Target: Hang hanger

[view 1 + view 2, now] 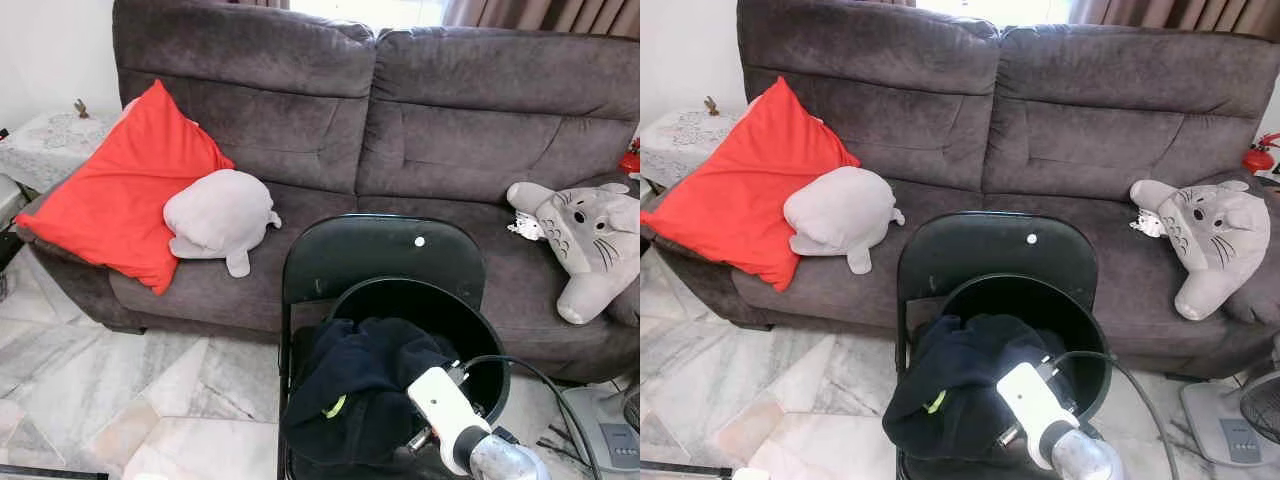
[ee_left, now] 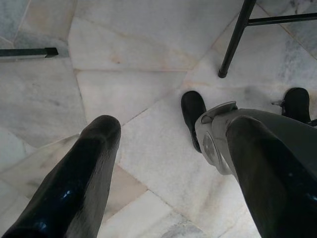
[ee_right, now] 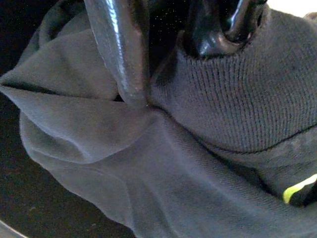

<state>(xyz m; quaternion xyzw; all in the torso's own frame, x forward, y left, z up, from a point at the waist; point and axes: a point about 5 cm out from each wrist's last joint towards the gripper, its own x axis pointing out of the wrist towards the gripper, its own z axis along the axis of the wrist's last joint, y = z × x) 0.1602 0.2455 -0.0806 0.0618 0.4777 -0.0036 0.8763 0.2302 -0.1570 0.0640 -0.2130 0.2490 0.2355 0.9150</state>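
Observation:
A dark navy garment (image 1: pixel 360 380) with a small yellow-green tag lies bunched in a round black bucket (image 1: pixel 480 330) on a black folding chair (image 1: pixel 380 255) right in front of me. My right arm's white wrist (image 1: pixel 440 400) reaches down into the cloth. In the right wrist view my right gripper (image 3: pixel 168 74) pinches a fold of the garment (image 3: pixel 148 163) beside its ribbed cuff (image 3: pixel 247 99). My left gripper (image 2: pixel 173 129) hangs open over the marble floor (image 2: pixel 124 89), beside my own foot. I see no hanger.
A grey sofa (image 1: pixel 450 130) stands behind the chair with a red cushion (image 1: pixel 120 190), a grey plush (image 1: pixel 215 215) and a cat-like plush (image 1: pixel 580 240). A fan base (image 1: pixel 600 430) sits at the right, a side table (image 1: pixel 50 140) at the left. A chair leg (image 2: pixel 233 44) is near my left gripper.

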